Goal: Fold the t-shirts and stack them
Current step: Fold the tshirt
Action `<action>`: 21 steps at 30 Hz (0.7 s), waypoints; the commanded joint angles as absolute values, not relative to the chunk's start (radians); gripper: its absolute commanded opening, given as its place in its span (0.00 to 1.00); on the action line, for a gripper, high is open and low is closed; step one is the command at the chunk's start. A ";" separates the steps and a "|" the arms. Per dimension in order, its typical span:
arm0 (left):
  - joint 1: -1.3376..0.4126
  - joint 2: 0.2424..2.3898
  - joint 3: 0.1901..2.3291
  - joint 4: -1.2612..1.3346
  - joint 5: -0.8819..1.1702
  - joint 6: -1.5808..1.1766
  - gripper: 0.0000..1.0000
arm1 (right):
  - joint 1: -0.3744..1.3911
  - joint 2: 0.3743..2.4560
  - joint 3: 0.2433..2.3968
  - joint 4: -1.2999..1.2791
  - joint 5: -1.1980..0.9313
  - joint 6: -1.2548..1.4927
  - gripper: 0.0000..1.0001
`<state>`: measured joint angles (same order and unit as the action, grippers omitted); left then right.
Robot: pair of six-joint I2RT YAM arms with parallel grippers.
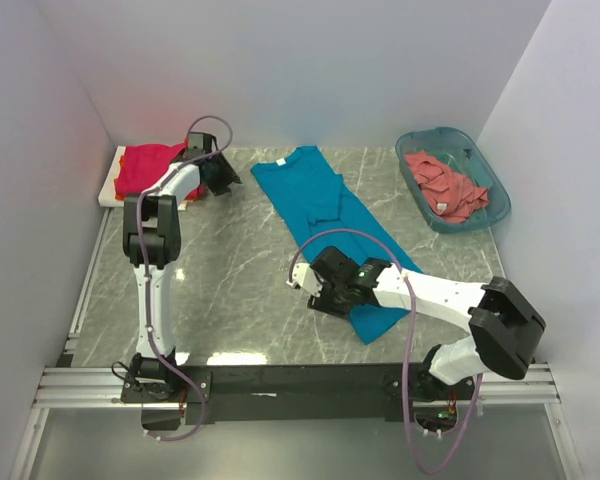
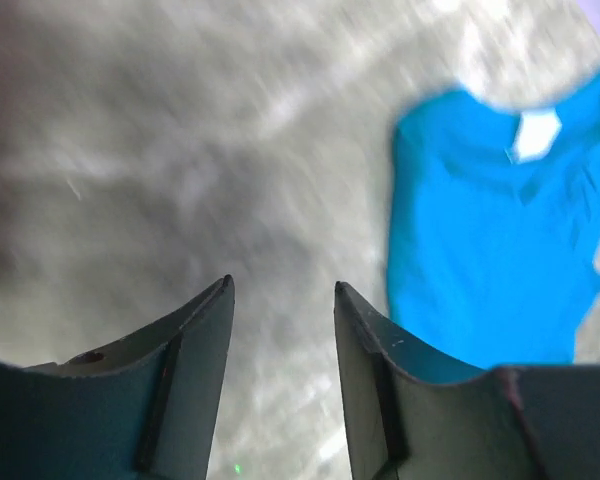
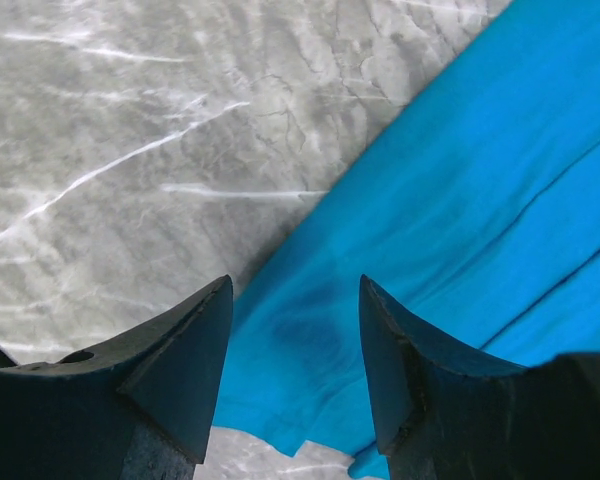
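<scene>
A teal-blue t-shirt (image 1: pixel 325 210) lies stretched out, folded lengthwise, on the marble table (image 1: pixel 230 290), collar at the back. It also shows in the left wrist view (image 2: pixel 490 240) and the right wrist view (image 3: pixel 460 230). A magenta-red t-shirt (image 1: pixel 145 165) lies on an orange one on the white board (image 1: pixel 110 190) at the back left. A salmon-pink t-shirt (image 1: pixel 445 185) lies crumpled in the basket (image 1: pixel 485 215). My left gripper (image 1: pixel 220 178) (image 2: pixel 283 290) is open and empty beside the board. My right gripper (image 1: pixel 325 297) (image 3: pixel 295 290) is open, low over the teal shirt's near hem.
The translucent teal basket stands at the back right. White walls enclose the table on three sides. A metal rail (image 1: pixel 300 385) runs along the near edge, with the arm bases on it.
</scene>
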<state>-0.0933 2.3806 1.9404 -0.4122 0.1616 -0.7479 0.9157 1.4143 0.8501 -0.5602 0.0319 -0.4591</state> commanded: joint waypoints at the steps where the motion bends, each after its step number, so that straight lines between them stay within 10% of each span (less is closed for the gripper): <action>1: -0.121 2.218 1.853 -0.302 0.216 -0.698 0.51 | 0.916 1.465 0.839 -0.508 0.063 -0.405 0.61; 8: -0.166 2.358 2.003 -0.439 0.213 -0.732 0.52 | 0.916 1.529 0.841 -0.505 0.112 -0.370 0.58; 21: -0.183 2.277 1.875 -0.316 0.132 -0.729 0.53 | 0.916 1.588 0.856 -0.543 0.041 -0.362 0.16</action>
